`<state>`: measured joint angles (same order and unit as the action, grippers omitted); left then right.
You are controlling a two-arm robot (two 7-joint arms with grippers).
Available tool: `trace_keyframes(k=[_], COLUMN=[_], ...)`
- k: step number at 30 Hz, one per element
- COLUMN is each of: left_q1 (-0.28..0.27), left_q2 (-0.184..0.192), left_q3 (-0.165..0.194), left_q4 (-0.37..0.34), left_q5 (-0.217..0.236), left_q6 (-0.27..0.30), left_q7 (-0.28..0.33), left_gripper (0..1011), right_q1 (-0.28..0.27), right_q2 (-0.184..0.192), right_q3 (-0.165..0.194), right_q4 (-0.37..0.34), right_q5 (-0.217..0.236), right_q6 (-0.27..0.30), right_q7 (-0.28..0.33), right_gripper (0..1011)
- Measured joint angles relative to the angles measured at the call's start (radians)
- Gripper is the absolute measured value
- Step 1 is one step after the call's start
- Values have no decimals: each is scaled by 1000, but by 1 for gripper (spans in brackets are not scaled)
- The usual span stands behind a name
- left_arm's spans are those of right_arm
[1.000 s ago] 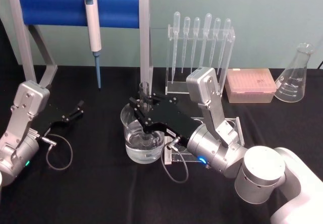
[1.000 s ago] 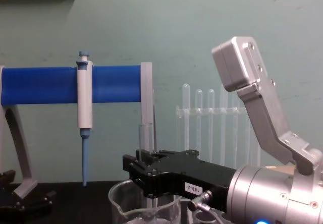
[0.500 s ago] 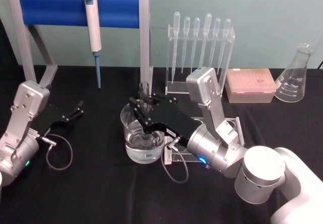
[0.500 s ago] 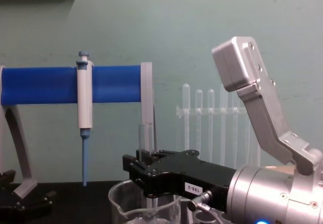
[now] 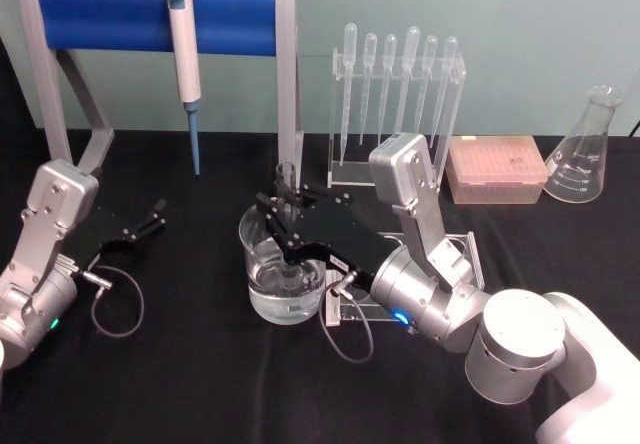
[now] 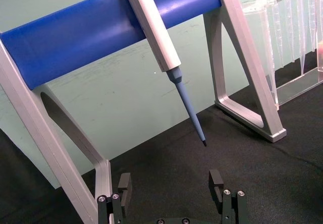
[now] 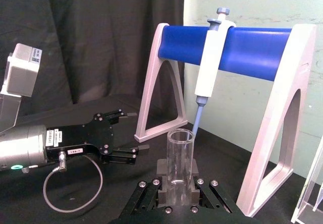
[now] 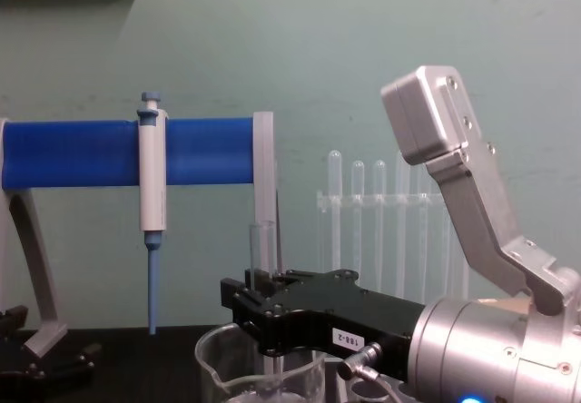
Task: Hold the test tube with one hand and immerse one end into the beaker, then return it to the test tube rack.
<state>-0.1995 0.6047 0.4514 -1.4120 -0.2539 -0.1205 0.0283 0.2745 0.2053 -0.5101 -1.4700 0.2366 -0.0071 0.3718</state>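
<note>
Head view: right gripper [image 5: 286, 206] gripped tube [image 5: 286, 177] upright in beaker [image 5: 257, 294].
Idle: left gripper [image 5: 150, 219] wide, parked left.
Risk: a tilted lift could knock tube against beaker rim.

The right gripper [image 5: 285, 206], clamped on the test tube [image 5: 285, 177], fills the space over the beaker [image 5: 264, 304]. A pipette stand [image 5: 287, 84] rises just behind. Bare tabletop [image 5: 200, 384] lies open in front.

Head view looks down from above; chest view looks level and close; all four share the blue pipette stand [image 5: 110, 14].
</note>
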Motion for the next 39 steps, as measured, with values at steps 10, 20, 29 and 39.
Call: trace_keyframes(k=[10, 20, 29, 39], left_q1=[0, 0, 0, 0], left_q2=[0, 0, 0, 0], left_q3=[0, 0, 0, 0], left_q4=[0, 0, 0, 0], left_q5=[0, 0, 0, 0], left_q6=[0, 0, 0, 0], left_q7=[0, 0, 0, 0], left_gripper=[1000, 1000, 1000, 1000], right_q1=[0, 0, 0, 0], right_q2=[0, 0, 0, 0], right_q3=[0, 0, 0, 0], right_q4=[0, 0, 0, 0], right_q5=[0, 0, 0, 0], right_q6=[0, 0, 0, 0], right_q7=[0, 0, 0, 0], right_gripper=[228, 228, 227, 227])
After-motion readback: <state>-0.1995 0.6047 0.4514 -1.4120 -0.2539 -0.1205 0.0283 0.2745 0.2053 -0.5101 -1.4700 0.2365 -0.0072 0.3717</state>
